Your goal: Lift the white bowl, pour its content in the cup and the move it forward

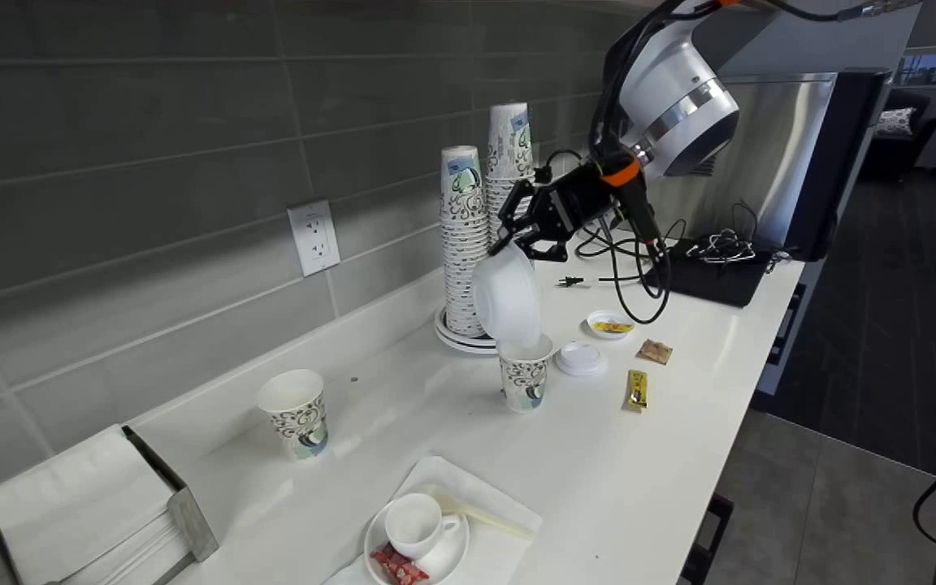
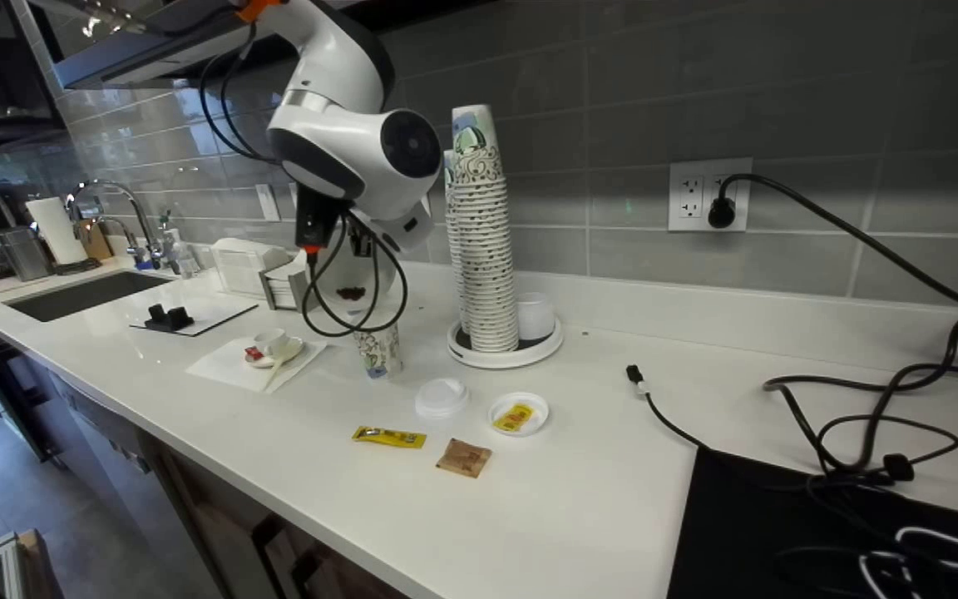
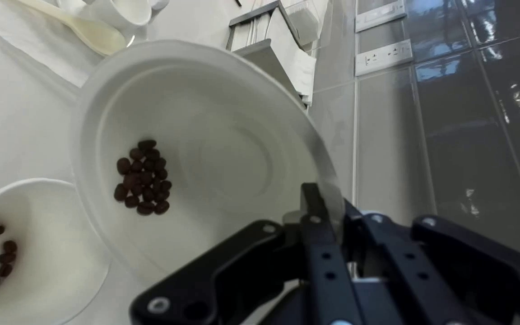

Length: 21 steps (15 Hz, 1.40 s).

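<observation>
In an exterior view the bowl [image 1: 507, 296] hangs in the air, steeply tipped, its low edge at the mouth of the cup [image 1: 525, 380], which stands upright on the table [image 1: 435, 431]; whether the two touch I cannot tell. Only the bowl's outer wall shows there. The wrist view looks inside: brown beans [image 3: 145, 180] are gathered on the side of the bowl nearest the cup, and a loose curve of more beans lies in the cup itself. It also shows the tool [image 3: 331, 203] clenched on the bowl's rim. In an exterior view the arm [image 2: 338, 141] hides most of that grasp, and the beans in the bowl are just a dark patch.

A second cup [image 1: 301, 418], between the cup and the napkins [image 1: 82, 496], comes out in an exterior view. A white vessel [image 2: 535, 316] beside the stacks [image 2: 483, 249] on the tray [image 2: 506, 359] appears in an exterior view, as do the sink [image 2: 88, 297] and the paper roll [image 2: 57, 231]. In both exterior views the lid [image 2: 441, 398], the dish [image 2: 538, 409], a brown packet [image 2: 464, 458] and a yellow packet [image 2: 389, 438] lie near one another. The saucer [image 1: 448, 556] with its teacup [image 1: 415, 524] and red wrapper [image 1: 400, 566] also shows in both; the wrist view catches the spoon [image 3: 99, 37] and part of the teacup.
</observation>
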Tool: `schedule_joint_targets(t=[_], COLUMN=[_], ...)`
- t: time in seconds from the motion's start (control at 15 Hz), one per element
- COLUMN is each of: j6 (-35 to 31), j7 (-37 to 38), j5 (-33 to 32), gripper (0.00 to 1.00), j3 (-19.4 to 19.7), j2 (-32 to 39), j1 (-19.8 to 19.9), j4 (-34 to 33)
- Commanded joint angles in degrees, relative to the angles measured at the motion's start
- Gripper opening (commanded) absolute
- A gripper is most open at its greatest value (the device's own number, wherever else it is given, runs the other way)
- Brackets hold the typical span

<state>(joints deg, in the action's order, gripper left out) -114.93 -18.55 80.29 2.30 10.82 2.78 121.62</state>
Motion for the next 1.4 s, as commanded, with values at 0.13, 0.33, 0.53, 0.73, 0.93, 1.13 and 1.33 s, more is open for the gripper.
schedule_joint_targets(t=[0.13,0.33,0.53,0.73,0.93,1.13,1.33], j6=[5.1,6.7,8.1,10.4,11.9,13.9,16.4], j7=[-3.2,-4.0,-4.5,-5.0,-5.1,-5.5,-5.4], j5=[3.9,5.2,5.9,7.2,7.4,8.8,10.1], gripper=[0.01,0.01,0.01,0.01,0.01,0.01,0.01], j3=[0.9,1.7,2.1,2.3,2.5,2.7,3.1], j2=[1.8,3.0,3.9,4.6,5.2,5.5,6.1], j1=[1.7,2.5,3.0,3.4,3.5,3.9,4.5], j4=[-0.9,-1.4,-1.7,-1.8,-2.0,-2.2,-2.5])
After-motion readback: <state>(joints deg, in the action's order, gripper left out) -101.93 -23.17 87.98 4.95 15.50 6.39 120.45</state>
